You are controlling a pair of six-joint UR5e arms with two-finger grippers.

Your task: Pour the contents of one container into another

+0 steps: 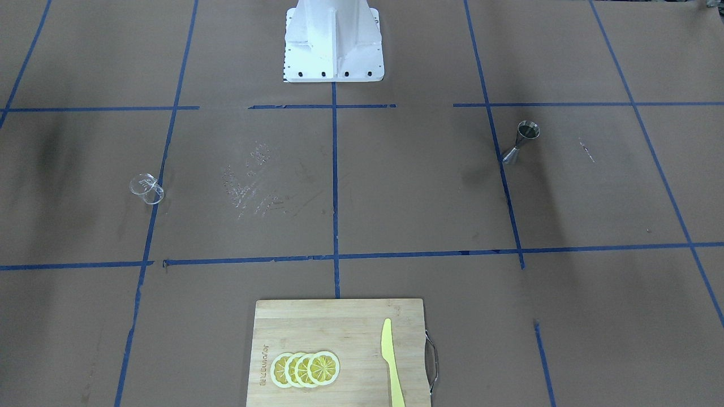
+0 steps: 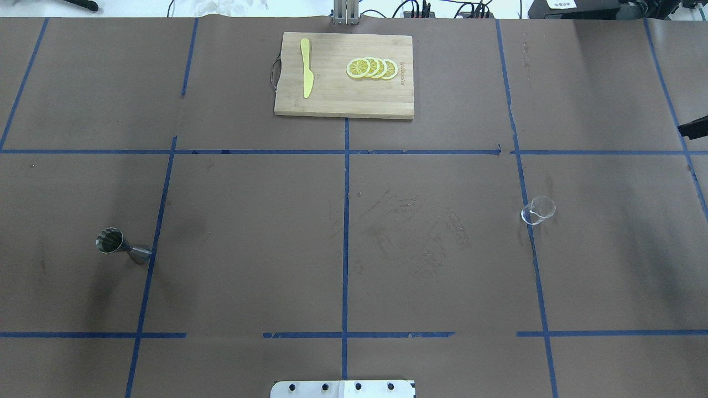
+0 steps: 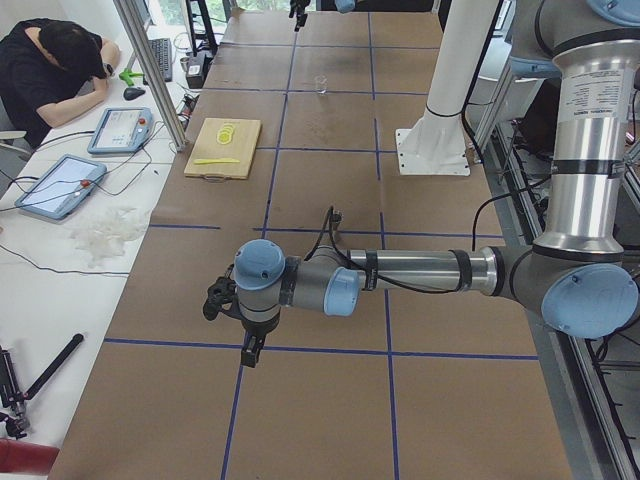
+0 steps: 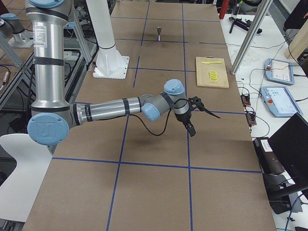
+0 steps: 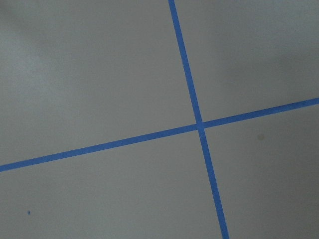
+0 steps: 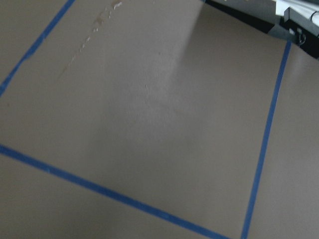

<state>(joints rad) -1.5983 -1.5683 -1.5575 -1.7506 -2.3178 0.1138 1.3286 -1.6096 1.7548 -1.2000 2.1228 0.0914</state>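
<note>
The clear glass cup (image 1: pixel 147 188) stands on the brown table on my right side, also seen in the overhead view (image 2: pixel 537 210) and far off in the left side view (image 3: pixel 321 84). The silver jigger (image 1: pixel 520 142) stands upright on my left side (image 2: pixel 123 247), small in the right side view (image 4: pixel 159 32). My left gripper (image 3: pixel 232 325) hangs over the table's left end, far from the jigger. My right gripper (image 4: pixel 198 119) hovers over the right end, well away from the glass. I cannot tell whether either is open or shut. Both wrist views show bare table and blue tape.
A wooden cutting board (image 1: pixel 339 328) with lemon slices (image 1: pixel 305 368) and a yellow knife (image 1: pixel 391 362) lies at the operators' edge. The white robot base (image 1: pixel 332 42) stands mid-table. A person (image 3: pixel 55 70) sits at a side desk with tablets (image 3: pixel 122 128).
</note>
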